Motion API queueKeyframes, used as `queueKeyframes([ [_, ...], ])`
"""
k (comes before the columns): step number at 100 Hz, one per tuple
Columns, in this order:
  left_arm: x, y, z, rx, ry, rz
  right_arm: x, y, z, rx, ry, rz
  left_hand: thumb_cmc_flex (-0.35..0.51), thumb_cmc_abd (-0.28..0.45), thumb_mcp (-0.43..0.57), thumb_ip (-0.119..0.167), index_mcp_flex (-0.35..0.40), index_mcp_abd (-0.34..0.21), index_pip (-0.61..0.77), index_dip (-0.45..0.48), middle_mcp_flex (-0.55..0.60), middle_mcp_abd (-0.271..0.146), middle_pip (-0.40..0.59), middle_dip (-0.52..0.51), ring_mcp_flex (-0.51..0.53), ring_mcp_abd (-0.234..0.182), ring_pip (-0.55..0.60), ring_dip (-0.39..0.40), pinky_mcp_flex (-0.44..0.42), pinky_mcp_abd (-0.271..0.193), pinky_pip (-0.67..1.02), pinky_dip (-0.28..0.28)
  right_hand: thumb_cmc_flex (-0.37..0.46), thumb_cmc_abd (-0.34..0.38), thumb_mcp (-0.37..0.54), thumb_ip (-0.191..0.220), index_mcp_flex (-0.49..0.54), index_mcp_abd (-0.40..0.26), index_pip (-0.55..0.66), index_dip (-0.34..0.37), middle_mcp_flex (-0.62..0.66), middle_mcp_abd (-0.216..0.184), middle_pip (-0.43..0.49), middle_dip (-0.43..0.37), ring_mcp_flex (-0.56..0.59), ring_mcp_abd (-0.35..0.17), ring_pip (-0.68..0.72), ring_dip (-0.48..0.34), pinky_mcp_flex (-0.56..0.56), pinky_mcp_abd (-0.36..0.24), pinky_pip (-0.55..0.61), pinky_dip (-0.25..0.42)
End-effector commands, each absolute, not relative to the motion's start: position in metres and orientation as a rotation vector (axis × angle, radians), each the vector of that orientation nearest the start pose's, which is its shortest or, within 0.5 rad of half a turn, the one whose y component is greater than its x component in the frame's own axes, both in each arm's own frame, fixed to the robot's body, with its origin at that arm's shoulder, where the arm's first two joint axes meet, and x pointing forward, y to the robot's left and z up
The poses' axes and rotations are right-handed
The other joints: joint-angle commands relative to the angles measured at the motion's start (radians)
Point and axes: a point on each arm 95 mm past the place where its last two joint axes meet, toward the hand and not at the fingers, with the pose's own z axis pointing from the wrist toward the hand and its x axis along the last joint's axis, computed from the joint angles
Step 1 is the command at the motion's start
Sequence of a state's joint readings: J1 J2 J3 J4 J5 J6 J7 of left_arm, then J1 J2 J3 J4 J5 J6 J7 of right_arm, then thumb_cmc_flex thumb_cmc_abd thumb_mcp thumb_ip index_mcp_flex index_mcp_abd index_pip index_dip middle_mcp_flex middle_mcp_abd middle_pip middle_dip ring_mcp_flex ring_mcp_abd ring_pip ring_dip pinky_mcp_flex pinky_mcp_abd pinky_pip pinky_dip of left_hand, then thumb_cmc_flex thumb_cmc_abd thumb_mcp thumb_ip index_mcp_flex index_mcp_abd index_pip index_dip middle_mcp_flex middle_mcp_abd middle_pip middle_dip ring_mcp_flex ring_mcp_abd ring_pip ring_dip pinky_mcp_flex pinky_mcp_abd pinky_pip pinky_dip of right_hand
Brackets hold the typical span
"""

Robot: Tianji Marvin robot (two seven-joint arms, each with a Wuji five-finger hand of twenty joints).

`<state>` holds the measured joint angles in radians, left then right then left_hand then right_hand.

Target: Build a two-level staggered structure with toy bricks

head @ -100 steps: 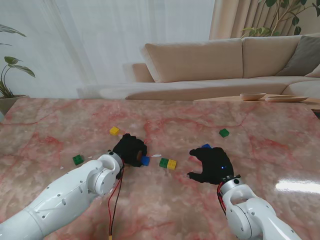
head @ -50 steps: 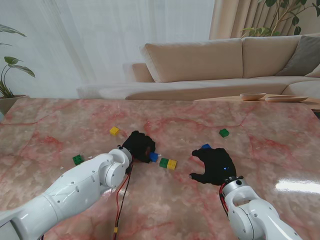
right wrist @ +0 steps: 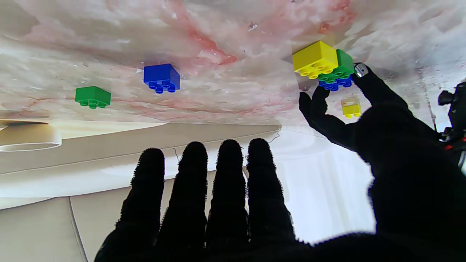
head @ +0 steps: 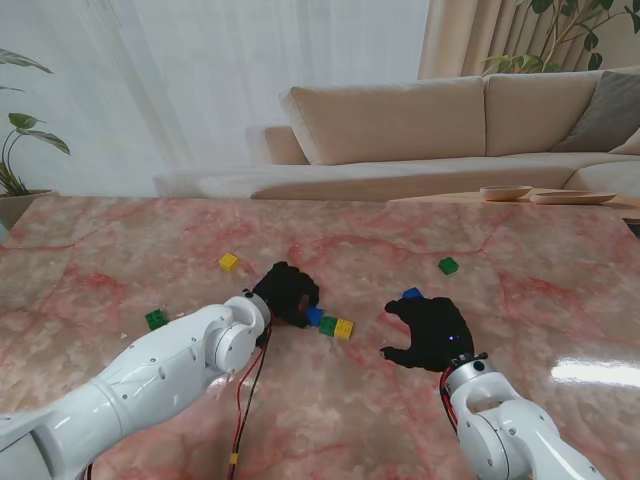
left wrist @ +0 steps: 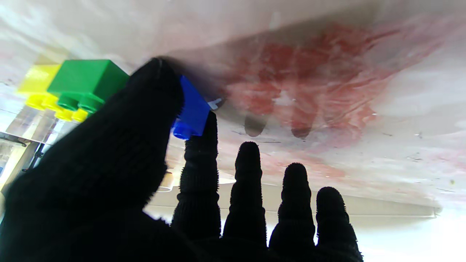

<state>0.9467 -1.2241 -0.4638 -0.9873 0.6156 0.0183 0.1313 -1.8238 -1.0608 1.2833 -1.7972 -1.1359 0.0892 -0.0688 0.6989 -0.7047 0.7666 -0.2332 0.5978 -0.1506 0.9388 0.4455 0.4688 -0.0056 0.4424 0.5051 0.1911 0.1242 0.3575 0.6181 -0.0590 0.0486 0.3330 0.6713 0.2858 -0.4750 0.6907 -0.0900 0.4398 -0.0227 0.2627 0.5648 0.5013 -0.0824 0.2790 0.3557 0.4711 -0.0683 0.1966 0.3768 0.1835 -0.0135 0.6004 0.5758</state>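
Right robot hand (head: 432,331): black-gloved, nearest me, fingers spread, released, over pink marble desk (head: 120,250).
Left robot hand (head: 287,293): thumb + index grasping small blue toy brick (head: 314,316).
Blue brick: touching green plastic brick (head: 328,325), w/ yellow plastic brick (head: 344,329) joined on its right.
Farther: second blue brick (head: 412,293), stray green brick (head: 448,265).

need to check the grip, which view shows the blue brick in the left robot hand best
The left wrist view: the blue brick is large there, pinched between thumb and index finger of the left robot hand, beside the green brick. The stand view shows only a blue speck at the fingertips. The right wrist view shows it small, mostly hidden behind the green brick.
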Motion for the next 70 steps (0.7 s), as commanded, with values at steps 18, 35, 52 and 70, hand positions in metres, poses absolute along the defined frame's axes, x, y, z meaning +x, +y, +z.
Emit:
queueKeyframes([
  [18, 0.4756, -0.1142, -0.4019, -1.221, 1.883, -1.447, 0.3295, -0.0092, -0.3356, 1.183, 1.499, 1.339, 0.036, 0.067, 0.077, 0.031, 0.137, -0.108, 0.132, 0.024, 0.001, 0.002, 0.004, 0.011, 0.004, -0.008, 0.009, 0.006, -0.014, 0.000, -0.007, 0.009, -0.010, 0.012, 0.026, 0.019, 0.002, -0.006, -0.003, -0.009, 0.005, 0.010, -0.016, -0.002, -0.025, 0.004, -0.006, -0.006, -0.006, 0.015, -0.007, 0.019],
  [35, 0.4738, -0.1120, -0.4027, -1.210, 1.902, -1.437, 0.3298, -0.0087, -0.3362, 1.186, 1.499, 1.342, 0.037, 0.064, 0.083, 0.031, 0.137, -0.113, 0.132, 0.028, 0.001, 0.000, 0.002, 0.010, 0.005, -0.009, 0.007, 0.005, -0.014, 0.000, -0.010, 0.010, -0.010, 0.012, 0.026, 0.019, 0.003, -0.007, -0.003, -0.009, 0.005, 0.010, -0.016, -0.002, -0.024, 0.004, -0.006, -0.005, -0.006, 0.015, -0.007, 0.019],
  [52, 0.4720, -0.1103, -0.4029, -1.198, 1.918, -1.429, 0.3300, -0.0083, -0.3361, 1.185, 1.498, 1.345, 0.035, 0.060, 0.088, 0.029, 0.136, -0.117, 0.133, 0.033, 0.003, 0.000, 0.001, 0.010, 0.007, -0.009, 0.007, 0.005, -0.014, 0.000, -0.014, 0.011, -0.010, 0.013, 0.027, 0.019, 0.003, -0.007, -0.003, -0.009, 0.004, 0.009, -0.016, -0.002, -0.025, 0.004, -0.006, -0.006, -0.006, 0.015, -0.007, 0.019],
  [70, 0.4702, -0.1074, -0.4054, -1.201, 1.927, -1.420, 0.3301, -0.0080, -0.3357, 1.184, 1.498, 1.347, 0.031, 0.056, 0.089, 0.027, 0.130, -0.118, 0.128, 0.034, 0.000, 0.001, -0.001, 0.009, 0.005, -0.008, 0.006, 0.005, -0.016, 0.001, -0.017, 0.013, -0.009, 0.012, 0.028, 0.019, 0.003, -0.007, -0.003, -0.009, 0.005, 0.010, -0.016, -0.002, -0.025, 0.004, -0.006, -0.006, -0.006, 0.016, -0.007, 0.019],
])
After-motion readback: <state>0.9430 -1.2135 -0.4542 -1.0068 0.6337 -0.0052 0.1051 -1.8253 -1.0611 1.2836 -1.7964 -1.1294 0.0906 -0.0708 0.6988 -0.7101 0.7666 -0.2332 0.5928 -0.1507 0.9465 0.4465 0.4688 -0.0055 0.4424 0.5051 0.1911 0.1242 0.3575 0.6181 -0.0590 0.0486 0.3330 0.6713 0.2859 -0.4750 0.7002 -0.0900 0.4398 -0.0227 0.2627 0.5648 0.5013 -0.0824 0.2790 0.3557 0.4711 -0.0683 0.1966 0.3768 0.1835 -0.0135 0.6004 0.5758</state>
